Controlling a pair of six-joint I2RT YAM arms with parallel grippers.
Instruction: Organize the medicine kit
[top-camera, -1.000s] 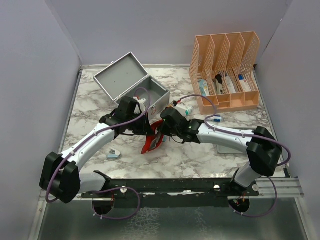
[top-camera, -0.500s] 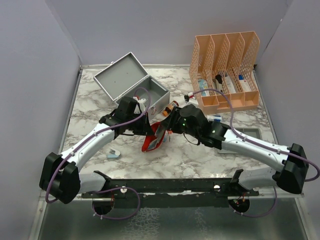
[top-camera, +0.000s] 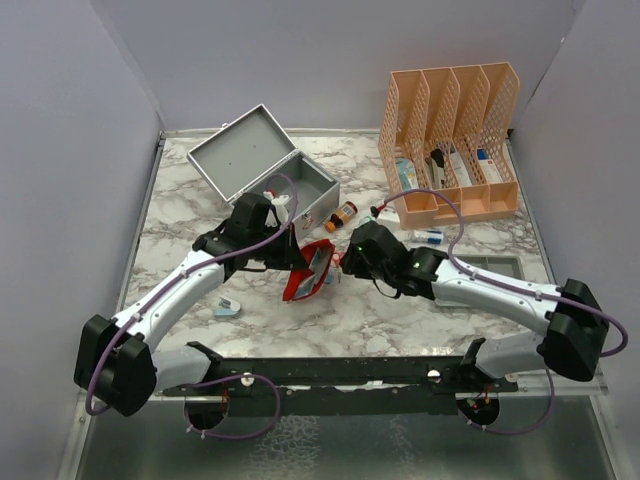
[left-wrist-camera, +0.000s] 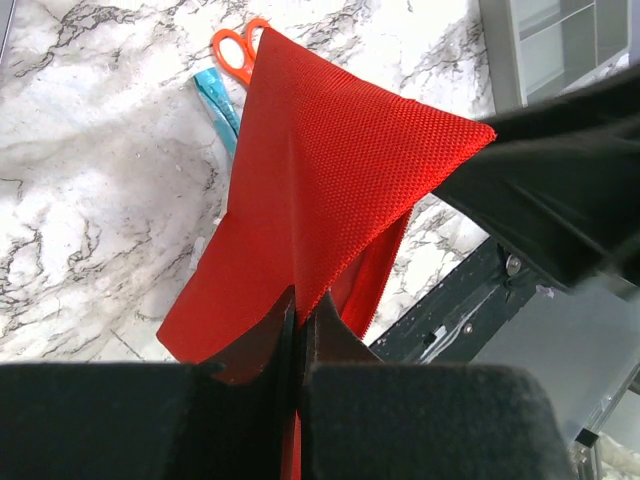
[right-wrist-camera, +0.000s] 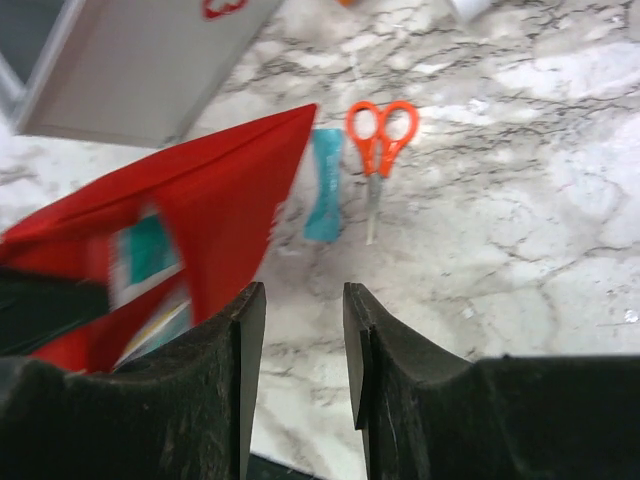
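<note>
**Top view:** medicine kit (top-camera: 262, 172) upper left on worktop (top-camera: 400, 310), lid open. Left gripper (top-camera: 298, 262) holds red pouch (top-camera: 310, 272) at centre. Right gripper (top-camera: 343, 263), shut at pouch a second ago, now backed off just right of it, jaws apart. Pouch handling likely not done; right gripper's return to it probably next.

**Left wrist view:** jaws together, clamped on pouch fabric. Orange scissors (left-wrist-camera: 237, 50) and teal packet (left-wrist-camera: 215, 100) lie on worktop beneath, partly visible from top view.

**Right wrist view:** jaws apart, nothing between. Pouch mouth shows: blurred teal-and-white contents, possibly cards.

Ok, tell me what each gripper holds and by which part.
Left gripper: red pouch, pinched shut on a fold at its edge. Right gripper: open, holding nothing.
</note>
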